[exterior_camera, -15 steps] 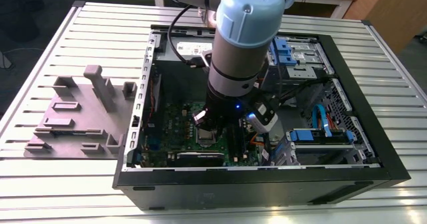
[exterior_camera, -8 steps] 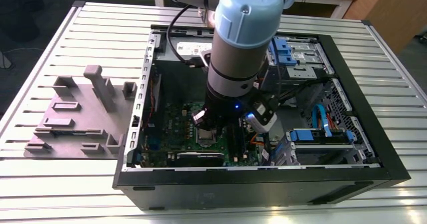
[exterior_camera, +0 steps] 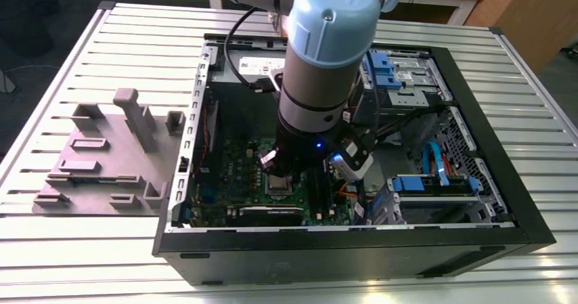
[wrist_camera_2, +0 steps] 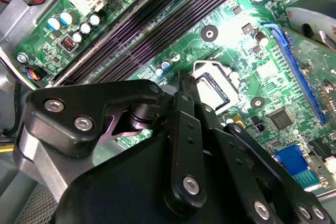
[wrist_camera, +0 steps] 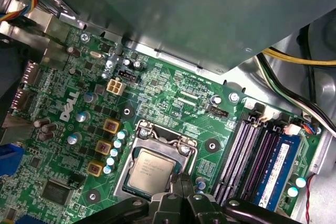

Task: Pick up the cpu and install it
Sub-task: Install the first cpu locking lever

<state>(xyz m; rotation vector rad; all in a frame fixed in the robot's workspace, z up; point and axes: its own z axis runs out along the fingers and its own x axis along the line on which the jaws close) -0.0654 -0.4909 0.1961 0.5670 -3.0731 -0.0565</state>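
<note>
Three cameras, one open computer case (exterior_camera: 361,243).
Exterior view: high, off the arm, looking down on the whole case. Both wrist views: close above the motherboard (wrist_camera: 173,93), from opposing sides, sharing the socket (wrist_camera: 157,169) and memory slots (wrist_camera_2: 157,30).

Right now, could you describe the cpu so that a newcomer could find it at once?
Start at the open computer case on the slatted table and find the green motherboard inside. Below the gripper, the cpu lies in the metal-framed socket. It is a flat silvery square, unlike the long dark memory slots beside it.
</note>
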